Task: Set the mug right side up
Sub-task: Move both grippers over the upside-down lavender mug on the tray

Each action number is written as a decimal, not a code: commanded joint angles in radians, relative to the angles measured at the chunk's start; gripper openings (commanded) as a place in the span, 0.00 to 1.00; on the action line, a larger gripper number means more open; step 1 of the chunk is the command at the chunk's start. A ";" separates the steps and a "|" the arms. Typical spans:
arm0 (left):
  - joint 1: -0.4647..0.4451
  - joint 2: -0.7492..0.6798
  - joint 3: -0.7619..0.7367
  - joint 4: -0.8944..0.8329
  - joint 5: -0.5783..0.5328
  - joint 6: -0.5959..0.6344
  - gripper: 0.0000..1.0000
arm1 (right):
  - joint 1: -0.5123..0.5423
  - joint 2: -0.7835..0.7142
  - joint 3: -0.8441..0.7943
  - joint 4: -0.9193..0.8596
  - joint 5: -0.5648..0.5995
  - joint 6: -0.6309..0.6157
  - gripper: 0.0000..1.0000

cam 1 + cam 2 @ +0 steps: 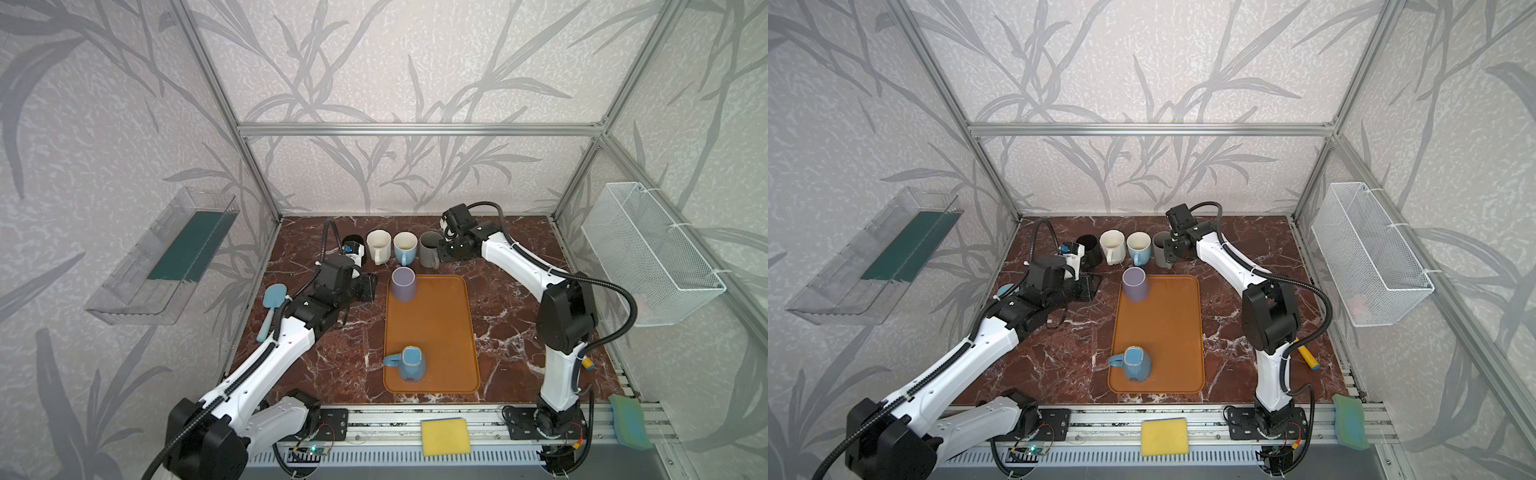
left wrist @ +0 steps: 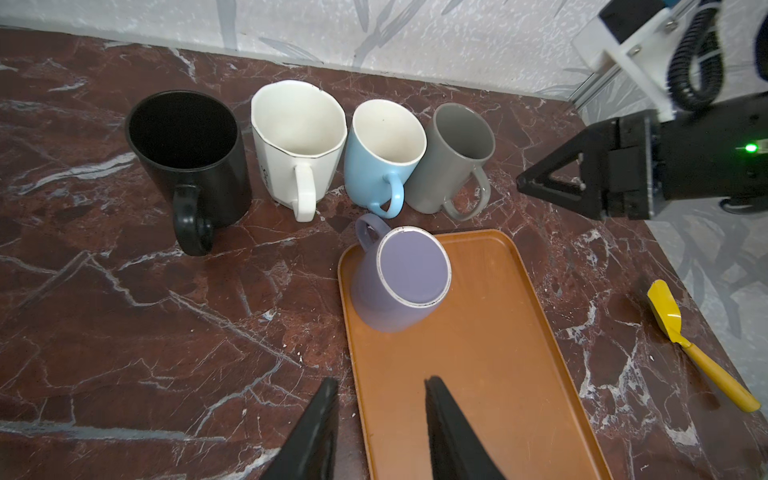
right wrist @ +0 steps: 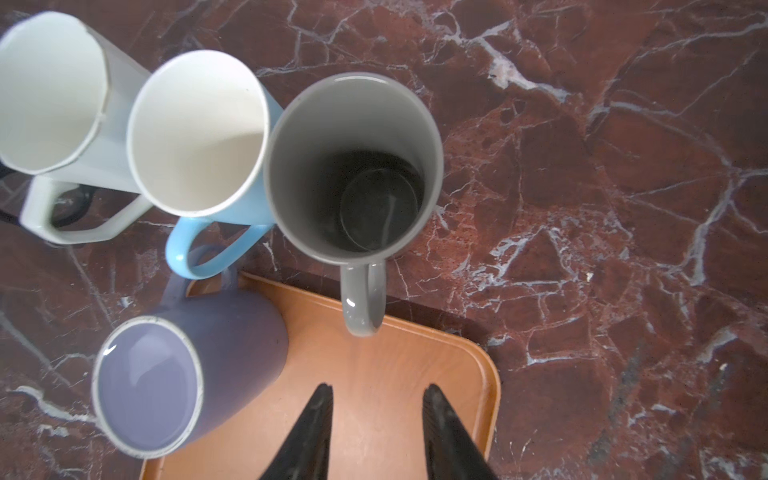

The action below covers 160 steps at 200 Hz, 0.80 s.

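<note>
Two mugs stand upside down on the orange tray [image 1: 442,328]. A purple mug [image 1: 404,284] [image 2: 401,278] [image 3: 183,374] sits at the tray's far left corner, and a blue mug [image 1: 410,364] [image 1: 1137,364] near its front edge with the handle pointing left. My left gripper [image 1: 366,287] [image 2: 380,384] hangs open and empty just left of the purple mug, over the tray's edge. My right gripper [image 1: 441,253] [image 3: 376,390] is open and empty above the tray's far right corner, beside the upright grey mug [image 3: 353,166].
Black [image 2: 187,153], white [image 2: 297,137], light blue [image 2: 382,149] and grey [image 2: 453,153] mugs stand upright in a row behind the tray. A blue spatula [image 1: 272,307] lies left, a yellow spatula [image 2: 698,353] right. Sponges [image 1: 445,436] [image 1: 629,419] rest on the front rail.
</note>
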 commanded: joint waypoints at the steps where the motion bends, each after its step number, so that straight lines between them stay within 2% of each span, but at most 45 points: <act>1: -0.006 0.055 0.036 0.019 0.017 -0.030 0.39 | 0.019 -0.054 -0.063 0.089 -0.077 -0.007 0.38; 50: -0.006 0.190 0.060 0.080 0.064 -0.043 0.40 | 0.078 -0.087 -0.200 0.233 -0.192 0.024 0.36; 128: -0.006 0.372 0.157 0.106 0.089 -0.030 0.39 | 0.114 -0.009 -0.208 0.304 -0.285 0.052 0.34; 160: -0.005 0.436 0.190 0.111 0.089 -0.025 0.36 | 0.121 0.008 -0.203 0.317 -0.283 0.059 0.33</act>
